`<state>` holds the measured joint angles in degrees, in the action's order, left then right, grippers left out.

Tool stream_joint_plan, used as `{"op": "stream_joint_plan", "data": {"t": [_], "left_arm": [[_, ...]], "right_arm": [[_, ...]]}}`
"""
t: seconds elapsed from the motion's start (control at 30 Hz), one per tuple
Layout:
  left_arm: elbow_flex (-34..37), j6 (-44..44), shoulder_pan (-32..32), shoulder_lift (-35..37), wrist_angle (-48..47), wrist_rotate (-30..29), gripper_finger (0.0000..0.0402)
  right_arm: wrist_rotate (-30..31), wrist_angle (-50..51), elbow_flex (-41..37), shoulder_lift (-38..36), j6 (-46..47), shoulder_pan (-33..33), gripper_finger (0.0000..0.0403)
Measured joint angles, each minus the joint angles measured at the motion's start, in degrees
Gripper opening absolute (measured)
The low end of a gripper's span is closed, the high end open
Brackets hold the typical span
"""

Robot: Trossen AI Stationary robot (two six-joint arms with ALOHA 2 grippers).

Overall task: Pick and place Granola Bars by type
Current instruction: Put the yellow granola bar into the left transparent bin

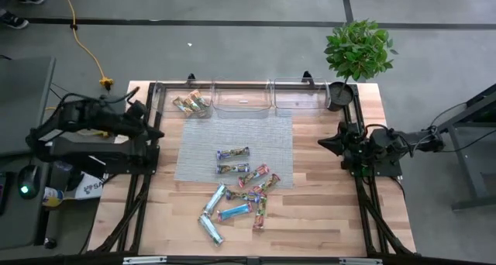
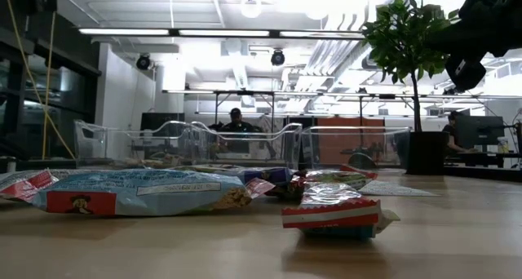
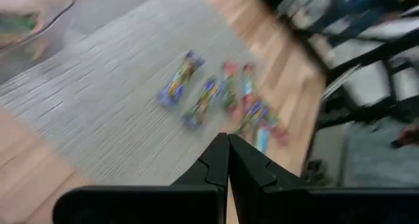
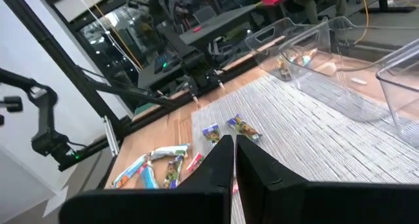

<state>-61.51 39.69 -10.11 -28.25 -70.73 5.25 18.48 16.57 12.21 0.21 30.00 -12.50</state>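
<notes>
Seen from overhead, your left gripper (image 1: 157, 132) hangs at nine o'clock over the table's left edge, its two dark fingers (image 3: 219, 162) pressed flat together with nothing between them. Your right gripper (image 1: 324, 143) waits at three o'clock beside the grey mat (image 1: 194, 153), fingers likewise pinched together and empty, its tips aimed toward the centre. The granola bars (image 1: 239, 194) lie loose in a scatter from the table's centre down toward six o'clock: two sit side by side on the mat, two more lie wholly or mostly on its lower right part, and the rest spill off its lower edge onto the bare wooden table (image 1: 325, 211), some touching or overlapping, wrappers in blue, silver-green and pink-red. At twelve o'clock three clear bins stand in a row along the far edge; the left bin (image 1: 183, 101) already holds a few bars (image 1: 192, 104), while the middle bin (image 1: 241, 99) and the right bin (image 1: 299, 95) show none. A potted plant (image 1: 356, 52) stands at one o'clock, just beside the right bin. From table height, a blue-wrapped bar (image 2: 139, 193) and a red-banded bar (image 2: 334, 214) fill the foreground, and a person (image 2: 236, 122) sits in the room far behind the bins.
</notes>
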Motion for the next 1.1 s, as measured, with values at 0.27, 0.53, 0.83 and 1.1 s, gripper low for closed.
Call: {"op": "stream_joint_plan", "data": {"t": [0.27,0.53,0.83,1.1], "left_arm": [[-14.2,4.19,-0.18,0.33,-13.84,-5.1,0.0004],[-12.34,-0.15,-20.91,9.94,-19.43,6.22,0.0004],[-12.98,-18.91,-61.95,23.83,-19.39,33.67,0.0004],[-13.12,-26.09,-75.54,24.39,-19.07,53.9,0.0001]], "right_arm": [[0.38,0.07,0.0,0.0,0.0,0.0,0.0],[1.2,-0.02,0.02,0.0,-0.22,0.0,0.0],[3.82,-0.08,0.04,0.04,0.87,0.03,0.0],[3.93,0.21,0.07,0.2,1.73,0.03,0.0]]}}
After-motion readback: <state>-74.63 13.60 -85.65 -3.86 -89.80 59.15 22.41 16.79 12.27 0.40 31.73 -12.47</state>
